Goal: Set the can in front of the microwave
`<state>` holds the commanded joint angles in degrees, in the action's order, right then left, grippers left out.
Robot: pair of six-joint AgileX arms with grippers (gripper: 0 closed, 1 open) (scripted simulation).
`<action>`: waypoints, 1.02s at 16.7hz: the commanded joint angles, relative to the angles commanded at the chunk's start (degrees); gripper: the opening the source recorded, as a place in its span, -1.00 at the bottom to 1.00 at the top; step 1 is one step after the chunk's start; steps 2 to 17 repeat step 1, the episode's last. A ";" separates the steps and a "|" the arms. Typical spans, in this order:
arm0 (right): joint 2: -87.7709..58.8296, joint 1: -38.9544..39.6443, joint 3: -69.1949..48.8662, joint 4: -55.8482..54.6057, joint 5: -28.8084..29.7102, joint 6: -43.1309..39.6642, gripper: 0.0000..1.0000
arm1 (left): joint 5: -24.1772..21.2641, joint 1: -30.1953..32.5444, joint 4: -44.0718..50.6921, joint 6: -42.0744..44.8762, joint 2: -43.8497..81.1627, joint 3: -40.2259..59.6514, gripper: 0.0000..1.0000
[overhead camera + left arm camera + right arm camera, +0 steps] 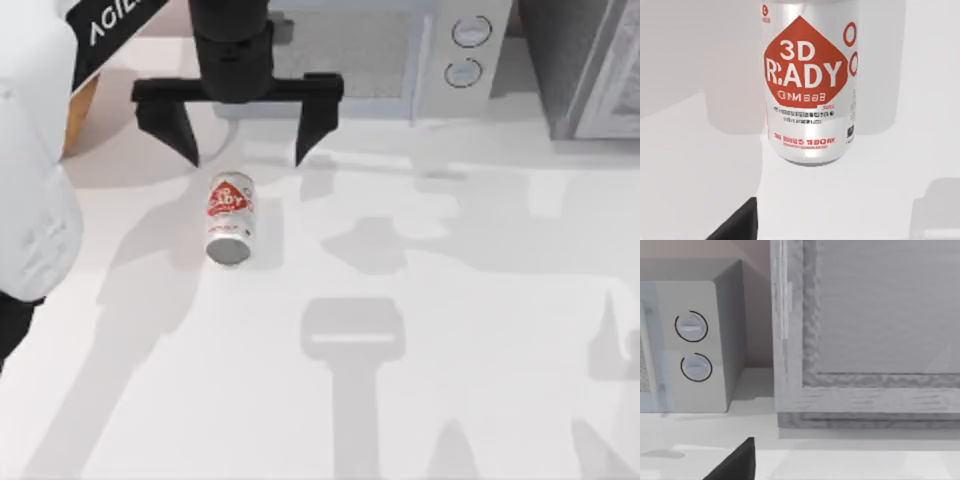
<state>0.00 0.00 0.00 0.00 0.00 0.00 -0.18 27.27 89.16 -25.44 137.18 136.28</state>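
Observation:
The can (229,220) is silver with a red and white label and seems to lie on its side on the white table, one round end toward the front edge. It rests just in front of the left part of the light grey-blue microwave (340,50). My left gripper (245,155) hovers between the can and the microwave door, open, its black fingers spread wider than the can and not touching it. The left wrist view looks closely at the can (810,90). In the right wrist view the microwave (690,390) shows its two knobs, with one dark fingertip (735,462) of my right gripper low in the picture.
A darker grey speckled appliance (580,70) stands right of the microwave, also large in the right wrist view (865,340). A brown box (80,115) sits at the back left behind my left arm's white body (35,180). Arm shadows fall across the table's front.

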 joint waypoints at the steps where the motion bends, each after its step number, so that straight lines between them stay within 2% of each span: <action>1: 0.00 0.00 0.00 0.00 0.00 0.00 1.00 | 0.00 -0.03 0.59 0.03 0.03 0.60 1.00; 17: 0.00 0.00 0.00 0.00 0.00 0.00 1.00 | 0.00 -0.03 0.59 0.03 0.03 0.60 1.00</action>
